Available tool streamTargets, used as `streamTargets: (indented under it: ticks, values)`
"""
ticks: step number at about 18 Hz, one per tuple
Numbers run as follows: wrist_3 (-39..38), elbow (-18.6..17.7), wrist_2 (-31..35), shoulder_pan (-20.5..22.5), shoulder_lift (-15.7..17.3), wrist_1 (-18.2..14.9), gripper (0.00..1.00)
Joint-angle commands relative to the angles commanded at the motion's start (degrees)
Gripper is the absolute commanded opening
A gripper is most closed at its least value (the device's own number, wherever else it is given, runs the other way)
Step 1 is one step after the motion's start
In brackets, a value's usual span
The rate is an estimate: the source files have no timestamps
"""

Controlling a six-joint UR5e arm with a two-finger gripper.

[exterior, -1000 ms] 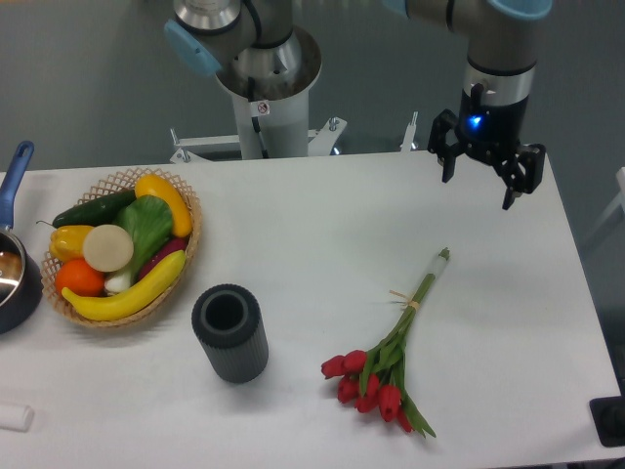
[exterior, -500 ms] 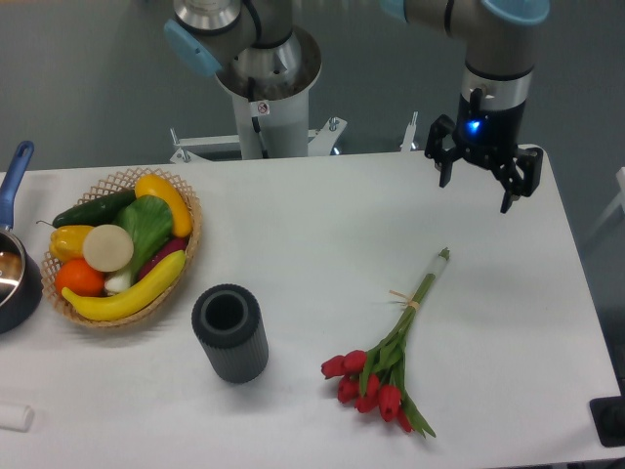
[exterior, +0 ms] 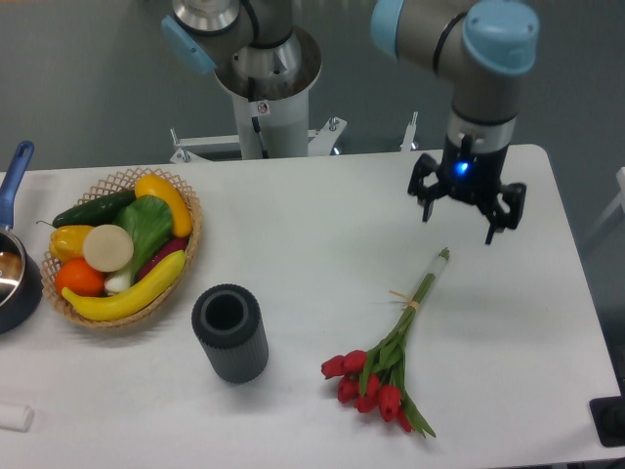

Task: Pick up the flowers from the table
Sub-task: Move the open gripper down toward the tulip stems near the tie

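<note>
one fixed view | high front, facing arm base | whole table (exterior: 322, 205)

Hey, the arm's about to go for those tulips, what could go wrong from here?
The open gripper hangs above the stem tips of the flowers. A grab that far out may let the heavy red heads droop or slip free. The stems lie flat on the table, so the fingertips might scrape it or close on only a few.
</note>
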Motion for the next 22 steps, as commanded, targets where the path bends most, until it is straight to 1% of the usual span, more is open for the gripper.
streamTargets:
  ticks: [4,6,10,15,19,22]
  values:
    - [-4.1,0.0,0.1,-1.4,-3.3,6.5,1.00]
    - [-4.8,0.0,0.2,-1.7,-4.6,8.1,1.00]
    - [-4.8,0.7,0.6,-2.5,-7.0,8.7,1.00]
    - [-4.8,0.2,0.6,-4.1,-10.5,8.6,1.00]
    - [-5.1,-0.2,0.4,-5.1,-12.1,8.5,1.00]
    - [-5.0,-0.3,-1.4,-4.9,-12.7,8.4,1.00]
